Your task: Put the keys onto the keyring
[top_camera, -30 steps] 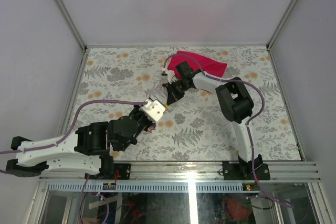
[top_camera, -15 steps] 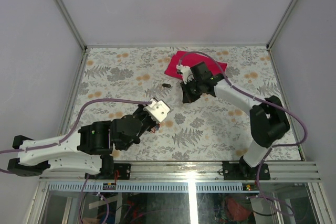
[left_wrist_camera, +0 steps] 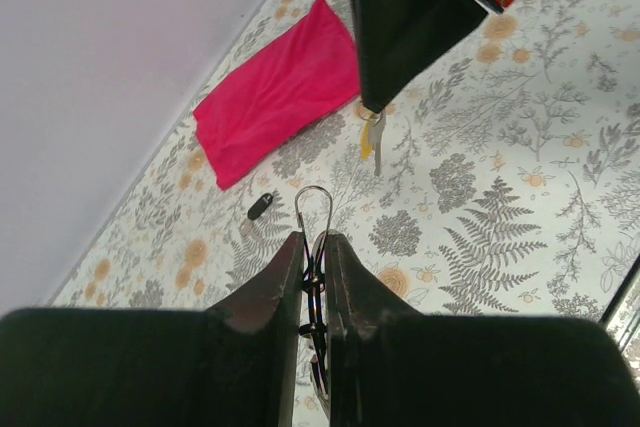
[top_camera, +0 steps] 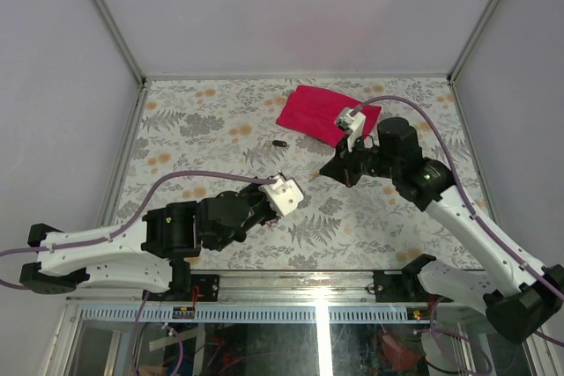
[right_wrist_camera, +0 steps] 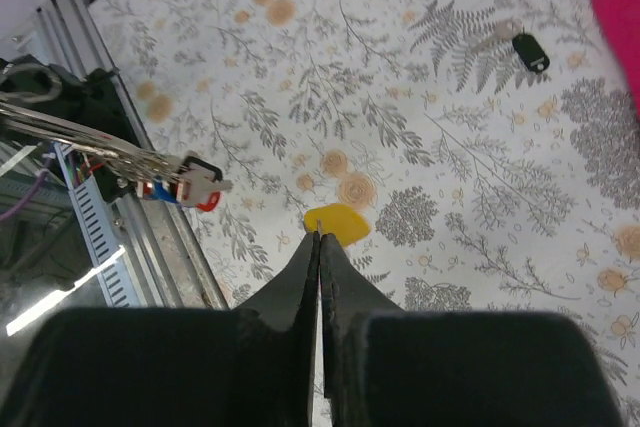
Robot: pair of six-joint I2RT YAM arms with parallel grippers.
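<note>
1. Our left claw (left_wrist_camera: 315, 247) is clenched on the thin round silver metal keyring (left_wrist_camera: 313, 205). The loop pokes out past the claw tips, up above the flowery counter (top_camera: 203, 129).
2. Our right claw (right_wrist_camera: 318, 243) is clenched on the tiny key with the yellow plastic head (right_wrist_camera: 335, 219). It holds the key in the air, near the keyring but not touching it.
3. We think the key could slip. It is very small and the claw pinches only a little bit of it. A push against the ring could twist it loose, and it would drop onto the counter.
4. We think the ring could turn in the left claw when pushed. Then the key would miss the thin wire.
5. The two claws could bump, because they must come very close.
6. The key hangs down from the right claw tips. Its long side runs from the tips toward the counter.
7. The keyring stands on its edge, with its loop pointing toward the right claw.
</note>
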